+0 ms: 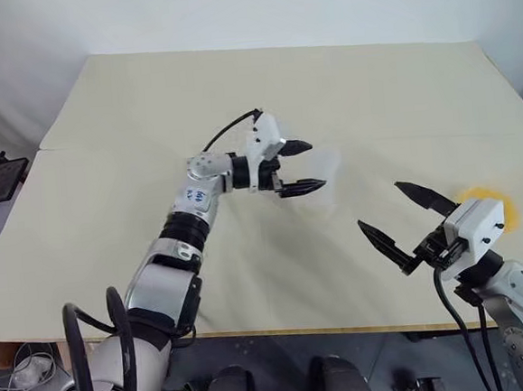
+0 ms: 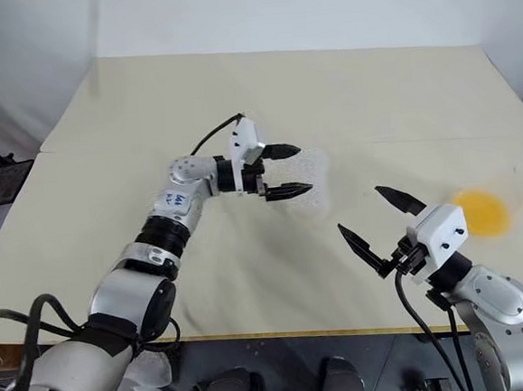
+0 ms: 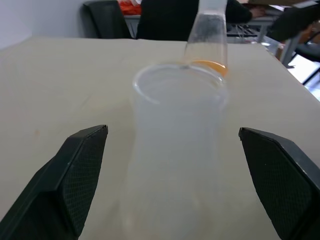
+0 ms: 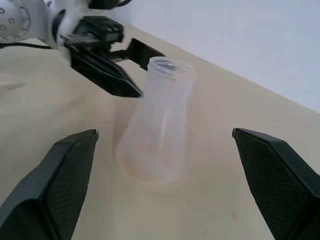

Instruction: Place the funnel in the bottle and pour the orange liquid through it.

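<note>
Bottle [image 4: 159,125] upright mid-table, empty, no funnel in neck. Left gripper [image 2: 285,170] jaws spread, just left of bottle, not touching. Right gripper [image 2: 372,218] jaws spread, nothing held. Orange liquid [image 2: 481,212] at right edge. Next: seat funnel stem squarely in neck; avoid knocking bottle.

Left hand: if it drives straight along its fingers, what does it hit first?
Most likely the bottle: it stands upright between the open fingers of the left hand, directly ahead. Depth is unclear.

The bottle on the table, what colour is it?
Clear and colourless, slightly frosted; the bottle shows best in the right wrist view.
</note>
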